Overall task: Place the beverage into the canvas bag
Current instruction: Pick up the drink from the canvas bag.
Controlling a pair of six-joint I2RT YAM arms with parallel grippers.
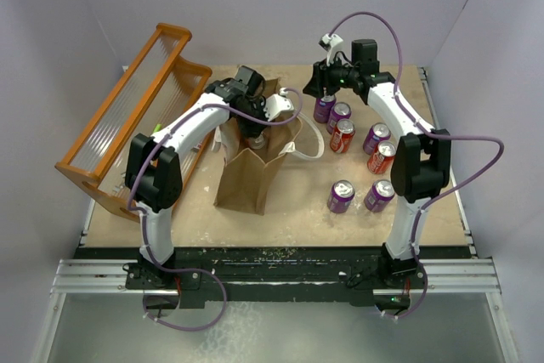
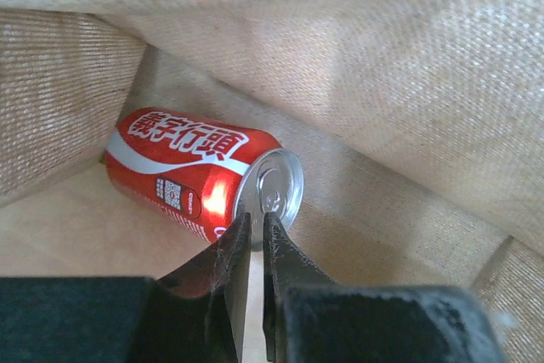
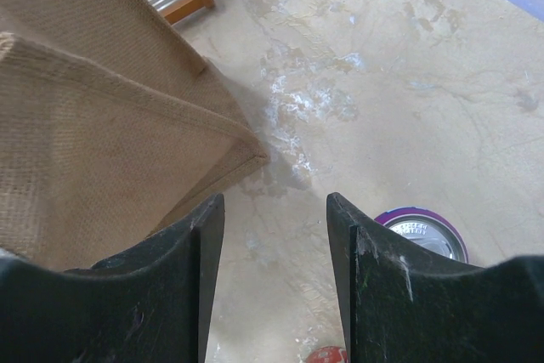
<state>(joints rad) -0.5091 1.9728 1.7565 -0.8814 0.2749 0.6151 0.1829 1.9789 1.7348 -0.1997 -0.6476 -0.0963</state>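
Left claw (image 2: pixel 256 229) reaches inside the canvas bag (image 1: pixel 245 183), its fingers drawn almost together and gripping nothing. Just beyond its tips a red can (image 2: pixel 189 172) lies on its side on the bag's floor, against a side wall. Right claw (image 3: pixel 274 240) hangs open and empty over the tabletop (image 3: pixel 399 82), between the bag's corner and an upright purple can (image 3: pixel 422 232).

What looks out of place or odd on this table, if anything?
The red soda can lies on its side inside the tan canvas bag, while the purple and red cans on the table appear upright. The orange slatted rack sits askew at the table's left edge. White scuffs mark the tabletop.
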